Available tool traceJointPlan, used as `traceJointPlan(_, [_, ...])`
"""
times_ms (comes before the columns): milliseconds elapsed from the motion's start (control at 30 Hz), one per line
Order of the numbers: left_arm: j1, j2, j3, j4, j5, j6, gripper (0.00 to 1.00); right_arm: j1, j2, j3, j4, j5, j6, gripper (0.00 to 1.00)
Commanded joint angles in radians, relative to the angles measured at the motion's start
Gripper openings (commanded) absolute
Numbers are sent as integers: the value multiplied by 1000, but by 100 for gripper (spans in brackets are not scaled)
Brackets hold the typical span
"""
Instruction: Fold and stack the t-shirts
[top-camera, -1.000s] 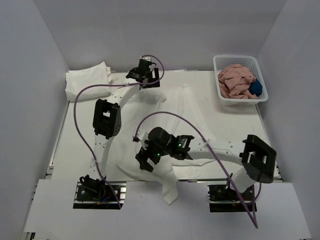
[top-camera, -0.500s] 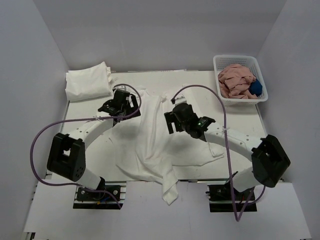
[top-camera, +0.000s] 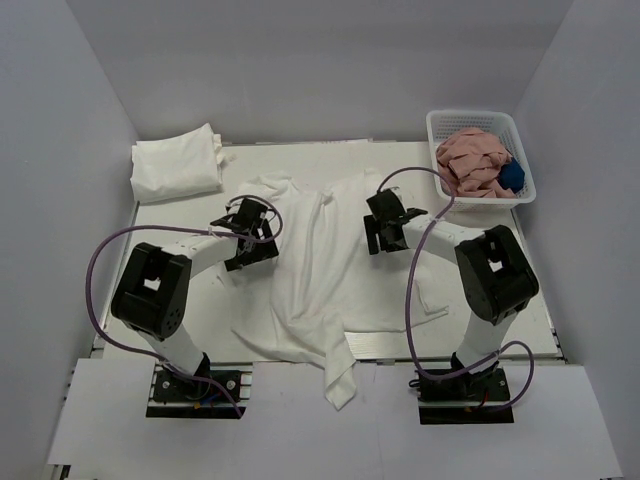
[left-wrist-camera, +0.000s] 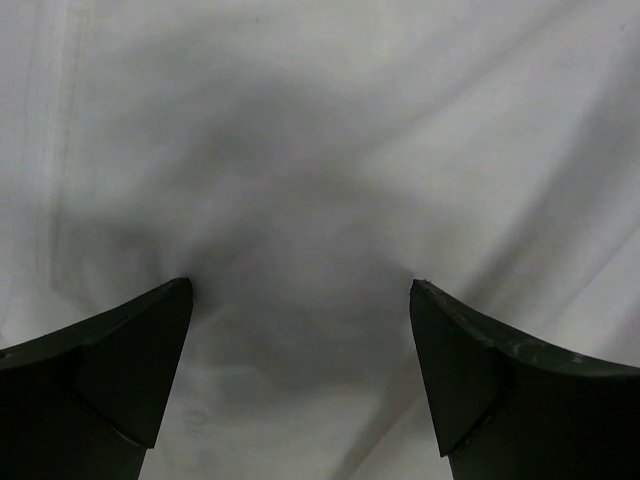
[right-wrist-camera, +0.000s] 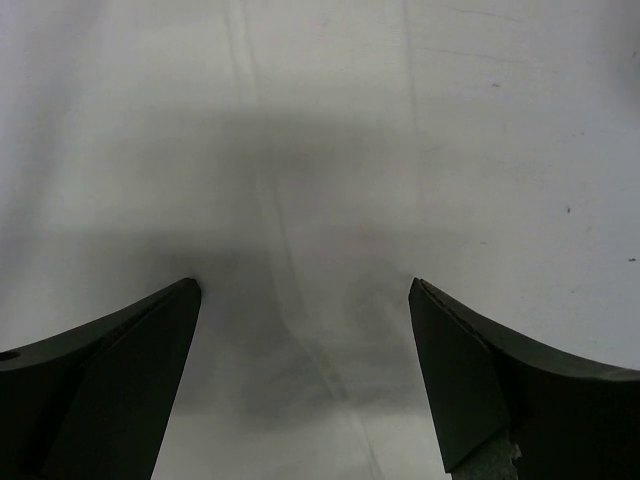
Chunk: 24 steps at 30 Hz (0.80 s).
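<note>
Your left gripper (top-camera: 250, 240) (left-wrist-camera: 300, 285) is wide open with nothing between the fingers. It sits left of centre in the top view, over the left edge of the spread t-shirt (top-camera: 320, 285). In the left wrist view white cloth (left-wrist-camera: 320, 150) fills the whole frame, with soft wrinkles and a shadow pooled between the fingertips. Can't tell if the tips touch the fabric.

Your right gripper (top-camera: 385, 225) (right-wrist-camera: 305, 285) is also wide open and holds nothing. It sits right of centre in the top view, at the shirt's upper right part. The right wrist view shows white cloth (right-wrist-camera: 150, 120) below, with a seam or fold line running top to bottom through the gap. Contact isn't clear there either.

The spread t-shirt lies rumpled and unfolded across the middle of the table (top-camera: 170, 300), between the two grippers. One end hangs over the near edge at bottom centre.

The folded t-shirt bundle (top-camera: 178, 165) is in the upper left corner of the table, well apart from both grippers.

A white basket (top-camera: 470, 114) stands at upper right, near the right gripper but not touching it. It holds a pink cloth (top-camera: 472, 158) and a blue item (top-camera: 512, 176) against its right side.

A purple cable (top-camera: 100, 270) loops out from each arm.
</note>
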Motion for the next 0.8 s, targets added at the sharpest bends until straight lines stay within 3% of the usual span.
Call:
traceJointPlan(0, [9, 8, -48, -103, -73, -85, 100, -52, 28, 42, -12, 13, -15, 90])
traceJointPlan(233, [18, 42, -36, -288, -259, -205, 100, -146, 73, 54, -61, 54, 34, 90])
traceJointPlan(333, [18, 60, -15, -307, -317, -218, 100, -210, 7, 18, -52, 49, 99, 90])
traceJointPlan(733, [18, 91, 17, -335, -388, -205, 100, -514, -47, -9, -140, 66, 191, 90])
traceJointPlan(767, [27, 91, 17, -335, -388, -205, 100, -582, -74, -12, -130, 59, 197, 90])
